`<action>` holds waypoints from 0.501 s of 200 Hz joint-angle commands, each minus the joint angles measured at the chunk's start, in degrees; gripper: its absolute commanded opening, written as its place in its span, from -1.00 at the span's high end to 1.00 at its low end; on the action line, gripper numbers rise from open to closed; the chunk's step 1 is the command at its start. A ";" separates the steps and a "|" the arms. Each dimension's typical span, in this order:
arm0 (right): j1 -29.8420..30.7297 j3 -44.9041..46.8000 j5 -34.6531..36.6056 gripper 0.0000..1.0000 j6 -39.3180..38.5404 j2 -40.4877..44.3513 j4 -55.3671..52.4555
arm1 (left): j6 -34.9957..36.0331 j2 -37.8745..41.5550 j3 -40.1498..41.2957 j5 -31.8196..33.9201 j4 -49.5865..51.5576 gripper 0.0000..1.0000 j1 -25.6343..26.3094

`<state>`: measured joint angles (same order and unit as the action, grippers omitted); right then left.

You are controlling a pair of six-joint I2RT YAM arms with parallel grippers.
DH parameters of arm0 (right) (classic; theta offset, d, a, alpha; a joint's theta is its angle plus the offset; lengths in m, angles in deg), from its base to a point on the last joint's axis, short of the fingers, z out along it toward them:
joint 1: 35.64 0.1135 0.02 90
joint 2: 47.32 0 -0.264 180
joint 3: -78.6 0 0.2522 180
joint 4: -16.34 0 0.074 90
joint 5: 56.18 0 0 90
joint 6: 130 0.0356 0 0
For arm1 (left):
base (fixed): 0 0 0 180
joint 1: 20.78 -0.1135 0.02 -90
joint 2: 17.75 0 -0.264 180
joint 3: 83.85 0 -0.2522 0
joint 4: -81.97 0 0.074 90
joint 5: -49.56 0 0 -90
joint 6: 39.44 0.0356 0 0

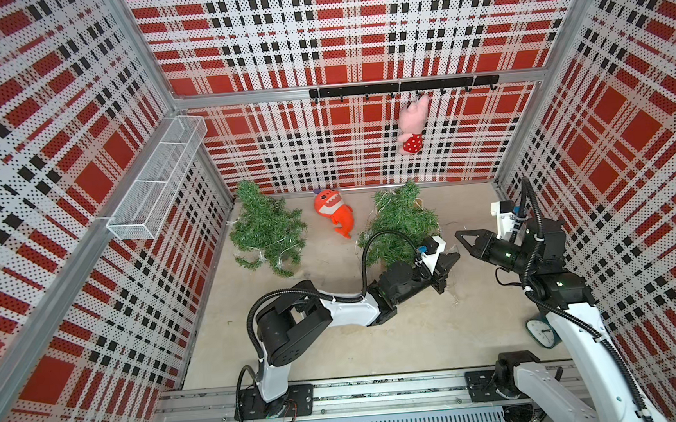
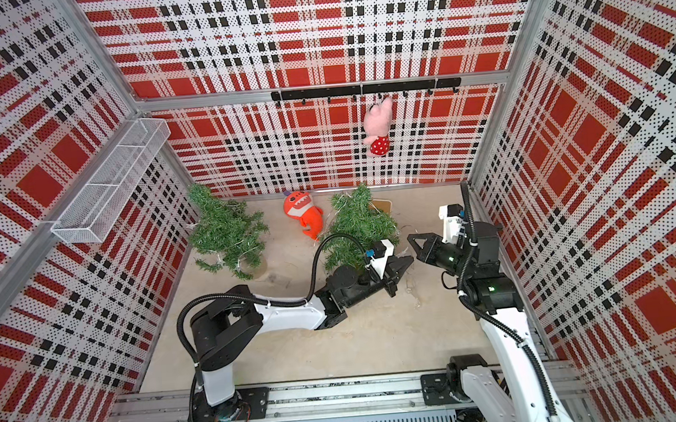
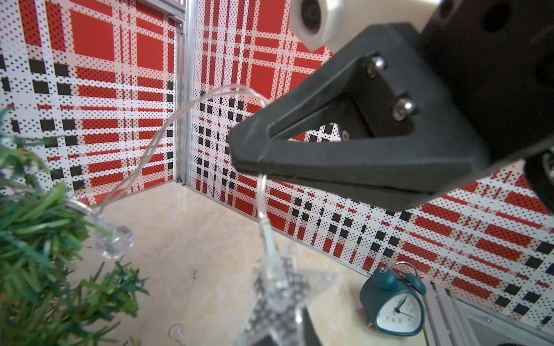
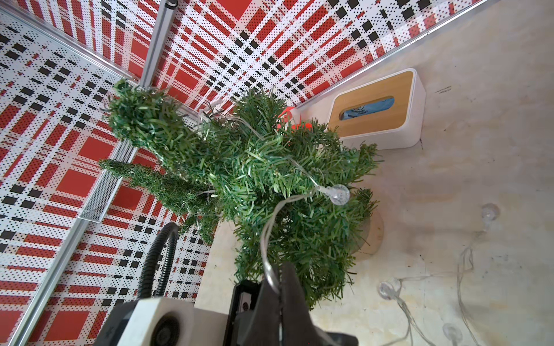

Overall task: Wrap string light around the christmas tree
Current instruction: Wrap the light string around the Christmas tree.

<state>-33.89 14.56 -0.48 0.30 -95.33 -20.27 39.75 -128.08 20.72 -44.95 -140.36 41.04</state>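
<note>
1. On my feed the walls (image 1: 336, 37) are a red, white and black plaid, speckled all over with fine dots.
2. The christmas tree (image 1: 400, 216) and the second tree (image 1: 266, 229) are both deep green.
3. The string light (image 3: 168, 125) is clear, with colourless bulbs and a see-through star (image 3: 281, 284).
4. I see an orange shark plush (image 1: 334, 212) with white teeth, and a pink pig plush (image 1: 414, 127) in a red dress with white spots.
5. The alarm clock (image 3: 392, 302) is teal with a white face. The tissue box (image 4: 380, 110) is white with a tan wood-grain lid.
6. The floor (image 1: 378, 339) is pale beige and faintly marbled. The left gripper (image 1: 455, 257) and right gripper (image 1: 457, 235) are black.
</note>
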 commanded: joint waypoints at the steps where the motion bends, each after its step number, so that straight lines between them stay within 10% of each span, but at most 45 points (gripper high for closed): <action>1: 0.47 0.97 -0.15 1.00 0.74 -0.24 3.27 | -2.33 1.40 0.35 -4.21 -0.82 1.00 0.49; 100: 0.76 3.78 -0.92 0.87 -0.46 -0.81 5.10 | -9.85 6.26 3.57 -6.87 0.90 1.00 0.27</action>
<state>-33.67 17.27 -0.99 1.02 -96.10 -17.54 34.64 -124.93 23.10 -49.24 -139.38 41.78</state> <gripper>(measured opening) 0.050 0.044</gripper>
